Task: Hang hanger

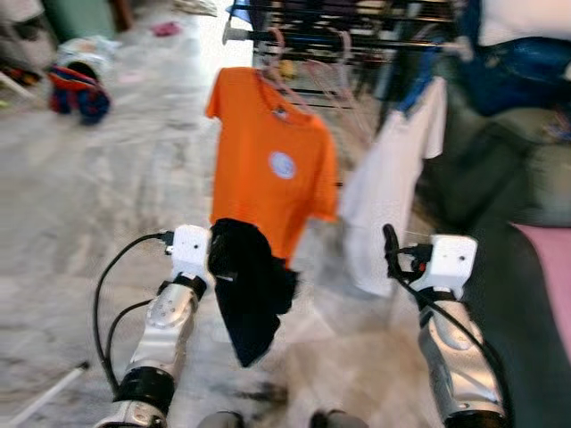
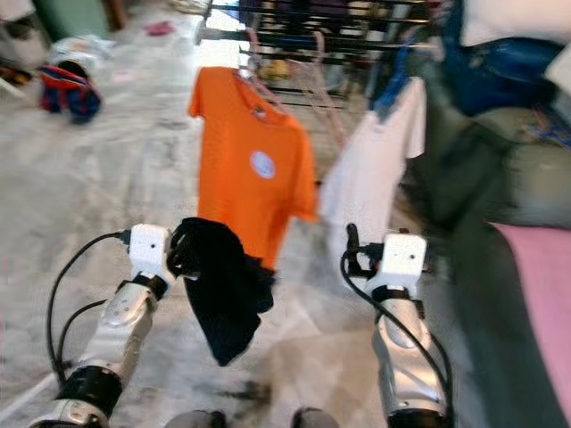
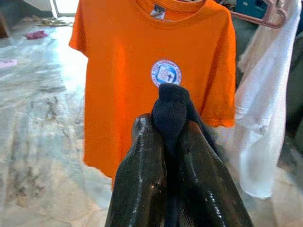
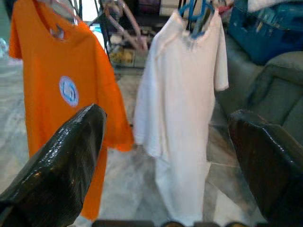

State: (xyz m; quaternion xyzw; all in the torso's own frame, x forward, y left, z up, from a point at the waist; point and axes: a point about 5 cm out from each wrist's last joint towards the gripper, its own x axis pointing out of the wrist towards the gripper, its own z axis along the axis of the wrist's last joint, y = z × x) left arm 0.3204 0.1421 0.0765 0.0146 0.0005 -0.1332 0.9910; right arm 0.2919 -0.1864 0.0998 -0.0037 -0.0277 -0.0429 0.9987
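The left tool (image 3: 165, 156) is clamped narrow on a fold of a dark garment (image 1: 250, 285), whose cloth bulges up between the two black fingers (image 3: 142, 175) and hangs down below the tool in a loose, crumpled drop above the marble floor (image 1: 80, 223). Whether a hanger sits inside that dark cloth cannot be told. Straight ahead of this tool, and close to it, an orange T-shirt (image 1: 272, 160) with a round white-and-blue badge hangs on a pink hanger (image 1: 290, 80) from a dark drying rack (image 1: 357, 27); the dark garment overlaps the shirt's lower hem in the head views. The right tool (image 4: 165, 156) is held up level with the left one and well apart from it, its fingers (image 4: 61, 161) spread wide with nothing between them. Ahead of it, and just to the right of the orange shirt, a white T-shirt (image 4: 182, 94) hangs on a blue hanger (image 4: 199, 14) from the same rack. Farther to the right of the right tool stands a grey-green sofa (image 1: 508, 178), and a blue bin (image 4: 265, 33) sits beyond the white shirt. Far off to the left of the left tool, a red and blue bundle (image 1: 78, 89) lies on the floor.
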